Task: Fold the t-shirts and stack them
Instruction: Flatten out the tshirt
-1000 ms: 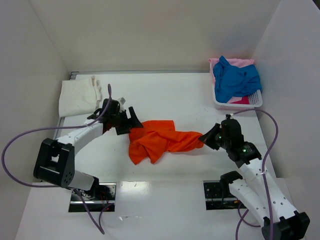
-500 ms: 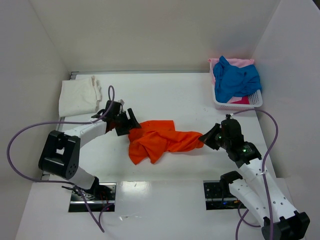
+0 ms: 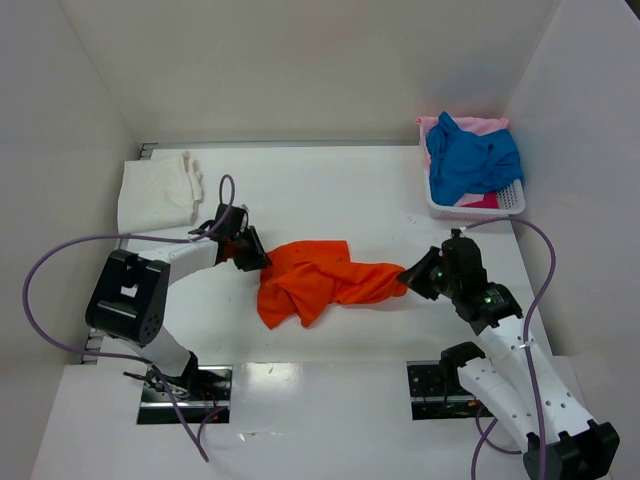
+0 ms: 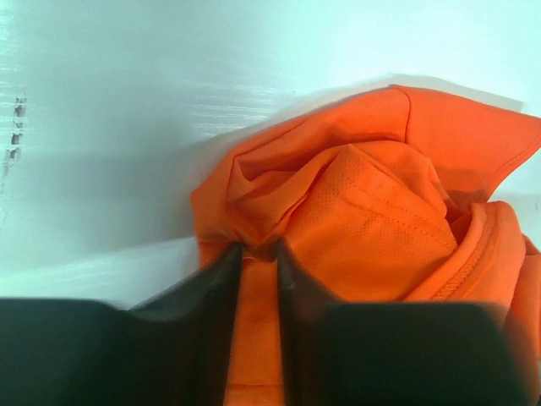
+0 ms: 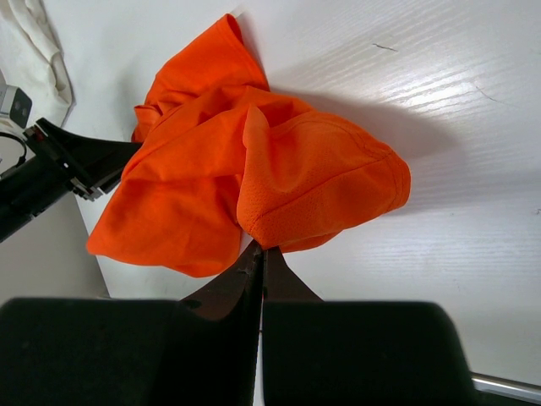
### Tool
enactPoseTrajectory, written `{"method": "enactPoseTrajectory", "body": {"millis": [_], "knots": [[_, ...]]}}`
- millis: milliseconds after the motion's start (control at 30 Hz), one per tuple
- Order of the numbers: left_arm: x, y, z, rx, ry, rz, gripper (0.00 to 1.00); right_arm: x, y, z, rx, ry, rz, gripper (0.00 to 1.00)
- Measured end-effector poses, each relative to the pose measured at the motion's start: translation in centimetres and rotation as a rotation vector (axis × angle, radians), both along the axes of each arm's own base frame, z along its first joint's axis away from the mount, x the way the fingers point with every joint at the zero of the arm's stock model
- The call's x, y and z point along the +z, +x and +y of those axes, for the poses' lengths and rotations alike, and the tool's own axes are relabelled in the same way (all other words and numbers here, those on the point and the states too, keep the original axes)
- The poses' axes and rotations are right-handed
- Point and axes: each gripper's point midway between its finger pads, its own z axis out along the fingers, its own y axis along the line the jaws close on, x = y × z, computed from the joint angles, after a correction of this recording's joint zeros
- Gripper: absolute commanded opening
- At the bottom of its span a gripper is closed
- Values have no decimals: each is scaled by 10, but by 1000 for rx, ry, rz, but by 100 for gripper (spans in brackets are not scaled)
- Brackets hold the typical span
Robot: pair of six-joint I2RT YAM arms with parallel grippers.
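A crumpled bright orange t-shirt (image 3: 310,280) lies mid-table between both arms. My left gripper (image 3: 255,262) is at its left edge, jaws pinched on a fold of orange cloth (image 4: 254,279); the bunched shirt (image 4: 372,211) fills the lower right of the left wrist view. My right gripper (image 3: 408,275) is shut on the shirt's right end, where the hem meets the fingertips (image 5: 263,249) and the shirt (image 5: 211,169) spreads away beyond them. A cream-white t-shirt (image 3: 155,190) lies folded at the far left. A blue t-shirt (image 3: 470,155) and a pale pink t-shirt (image 3: 480,125) are heaped in the basket.
The white plastic basket (image 3: 475,208) stands at the far right by the right wall. White walls enclose the table on three sides. Purple cables loop off both arms. The left arm's fingers (image 5: 80,165) show in the right wrist view.
My left gripper has come down onto the orange shirt's left edge and closed on it. The right gripper and the rest of the shirt have not moved.
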Motion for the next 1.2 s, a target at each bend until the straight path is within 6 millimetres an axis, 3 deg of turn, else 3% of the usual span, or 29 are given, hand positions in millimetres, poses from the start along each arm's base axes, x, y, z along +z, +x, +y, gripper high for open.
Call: {"method": "enactPoseTrajectory", "body": {"millis": [233,333,467,533,667,733,833,933,1200], "knots": [[2,0,4,8,17,-3,0,0,0,0,0,0,0,0],[19,2,7,16,25,-35,0,0,0,0,0,0,0,0],[66,20,19,48,17,-143,0,0,0,0,0,0,0,0],[101,33,35,84,11,-230,0,0,1,0,0,0,2,0],[192,60,92,201,38,-457,0,3,3,1,0,0,-1,0],[229,66,108,227,68,-545,0,10,7,2,1,4,-18,0],[261,69,109,209,88,-619,0,21,15,3,1,5,-47,0],[273,68,108,189,106,-643,0,32,23,4,3,1,-78,0],[266,62,112,179,141,-606,0,62,40,1,-1,-21,-169,0]]}}
